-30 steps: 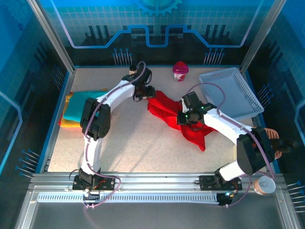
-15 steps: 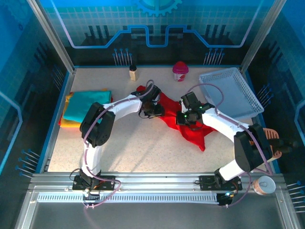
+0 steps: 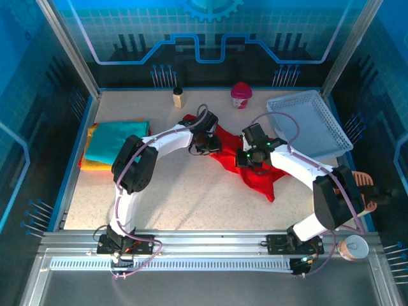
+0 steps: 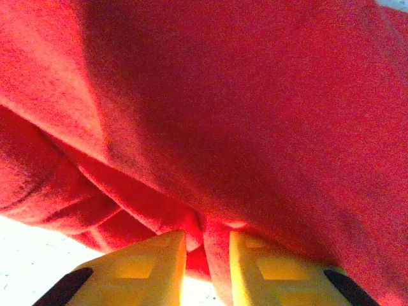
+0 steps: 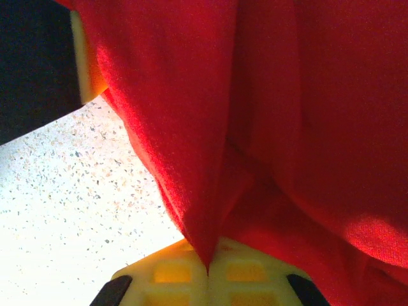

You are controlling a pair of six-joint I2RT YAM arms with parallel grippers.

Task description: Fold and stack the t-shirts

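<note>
1. The red t-shirt (image 3: 258,178) lies crumpled just left of the white basket (image 3: 319,127).
2. Your right gripper (image 5: 209,255) is clenched on its cloth; hold firm.
3. Your left gripper (image 4: 207,239) straddles a fold farther from the basket. I cannot tell whether it is clamped, so confirm before you spread the shirt.

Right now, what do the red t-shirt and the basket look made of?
The red t-shirt: soft matte cloth, likely a cotton-type knit; it drapes in loose folds and looks slightly fuzzy up close. The basket: probably rigid moulded plastic, pale, with a fine lattice and crisp straight rims; gloss too small to judge.
</note>
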